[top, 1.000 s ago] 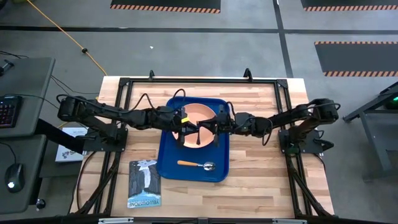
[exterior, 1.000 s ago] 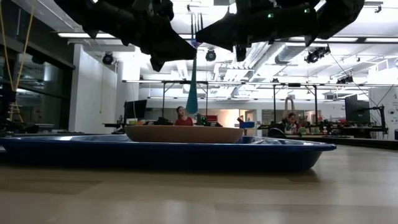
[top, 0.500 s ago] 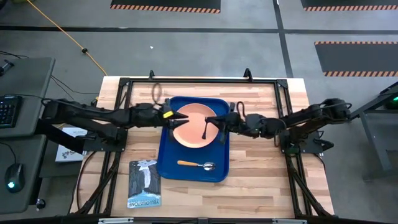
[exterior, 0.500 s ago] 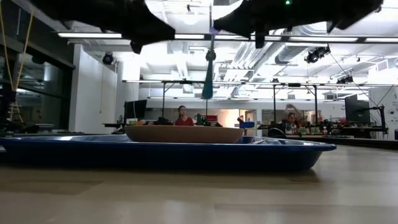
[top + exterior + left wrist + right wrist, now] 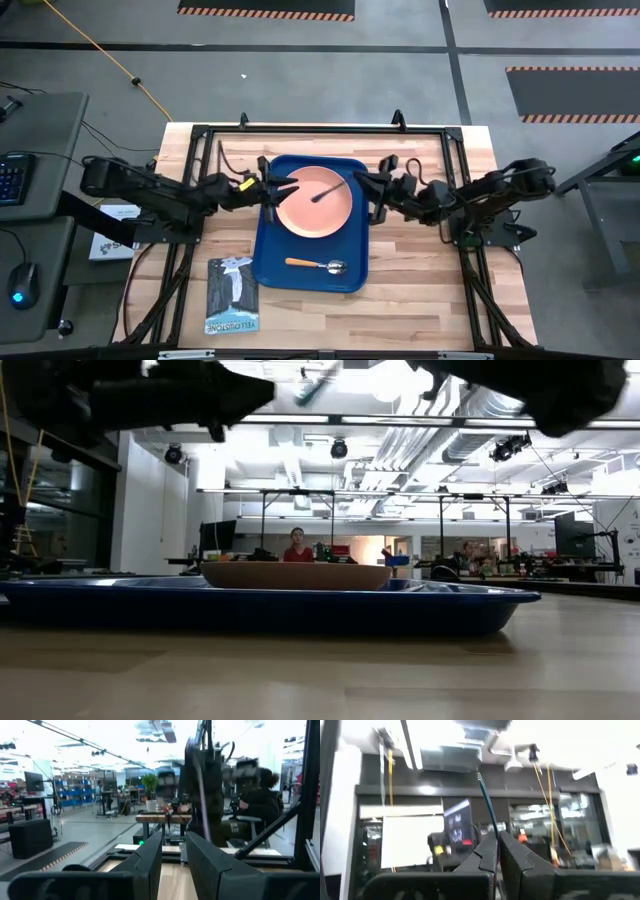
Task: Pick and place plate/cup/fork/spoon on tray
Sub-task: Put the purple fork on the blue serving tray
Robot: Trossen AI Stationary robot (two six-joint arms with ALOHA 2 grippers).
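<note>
Blue fork clenched in raised right tool, angled over plate; left tool released.

The left arm reaches in from the table's left side, stretched nearly level, and its two-finger left gripper hangs in the air with its dark fingers parted and nothing between them. The right arm comes in from the right side, bent at the elbow, and its right gripper is raised above the table with the two fingers pressed together on something thin.
</note>
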